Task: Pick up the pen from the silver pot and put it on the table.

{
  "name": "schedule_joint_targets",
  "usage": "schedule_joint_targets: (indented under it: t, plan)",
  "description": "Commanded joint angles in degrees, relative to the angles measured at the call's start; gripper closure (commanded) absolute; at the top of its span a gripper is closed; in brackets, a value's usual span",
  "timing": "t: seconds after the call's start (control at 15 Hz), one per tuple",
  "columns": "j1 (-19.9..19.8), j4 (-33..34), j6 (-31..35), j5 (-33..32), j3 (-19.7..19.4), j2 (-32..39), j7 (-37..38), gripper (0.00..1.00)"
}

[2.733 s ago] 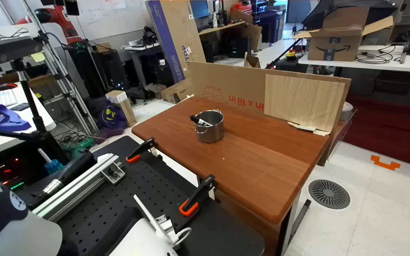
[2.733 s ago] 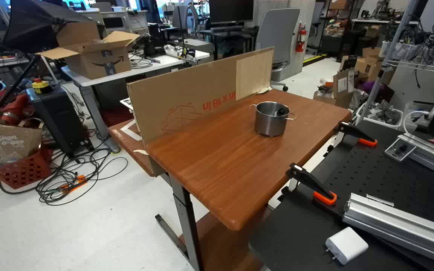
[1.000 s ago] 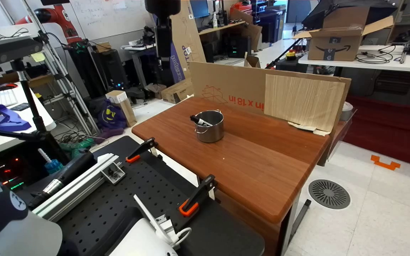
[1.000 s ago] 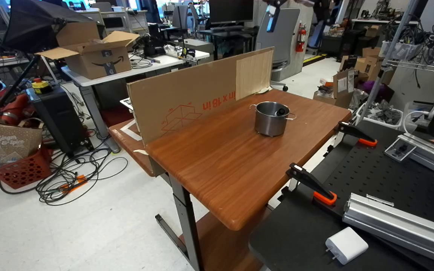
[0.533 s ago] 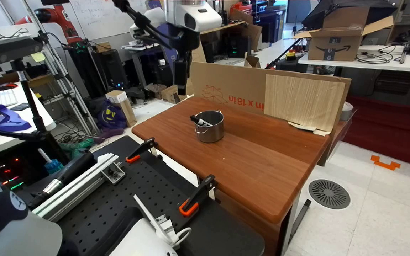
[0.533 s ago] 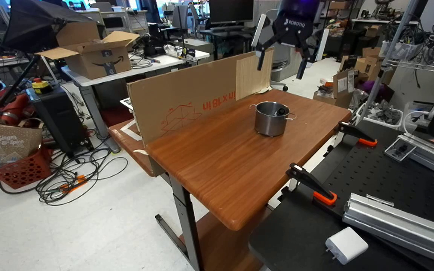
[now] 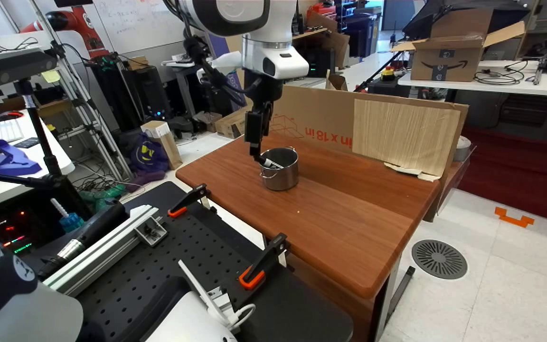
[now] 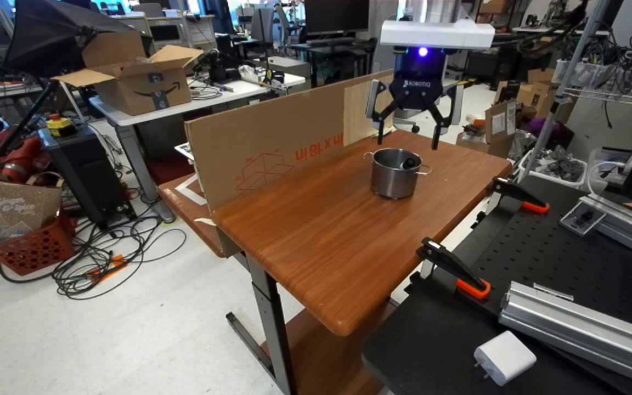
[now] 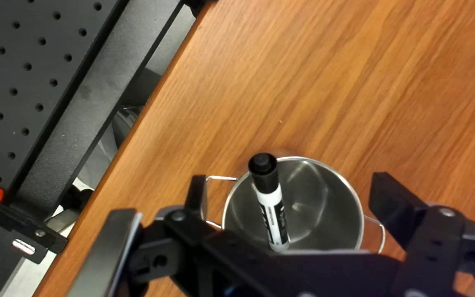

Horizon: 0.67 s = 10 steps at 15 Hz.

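Pincer spread wide and pointing down, right of centre, upper half of the frame in an exterior view. Its two fingers hang near the rim of the silver pot, set well apart. Wrist view, looking down: one finger to each side of the pot, lower middle of the frame. Pen in the pot, tilted against the rim; white barrel down inside, black-capped end poking out over the edge. In an exterior view a fingertip lines up with that capped end; contact I cannot judge. Pot upright on the reddish-brown tabletop, wire handles at its sides. White arm above, top of the frame; violet light glowing at the wrist. Cardboard sheet stands along the far edge of the tabletop in both exterior views, red print on it, pale wood-grain panel at one end. Lower left in an exterior view: black board full of holes, clamps with orange ends at its edge. White plug lies near a metal rail, lower right of the frame in an exterior view.
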Motion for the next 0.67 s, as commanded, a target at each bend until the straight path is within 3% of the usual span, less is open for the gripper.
schedule_joint_targets:
  t: [0.0,0.13,0.2,0.27,0.6]
  plan:
    - [2.23,3.24,-0.29,-4.13,-1.97,4.34,5.73,0.00]
    - [2.96,4.22,-0.70,-5.44,-2.39,5.70,7.57,0.00]
    - [3.36,4.82,-0.92,-6.11,-2.62,6.39,8.32,0.25]
    - [3.74,5.34,-1.02,-6.50,-2.81,6.94,8.83,0.26]
    - [4.78,6.82,-1.95,-7.57,-2.98,7.49,10.36,0.65]
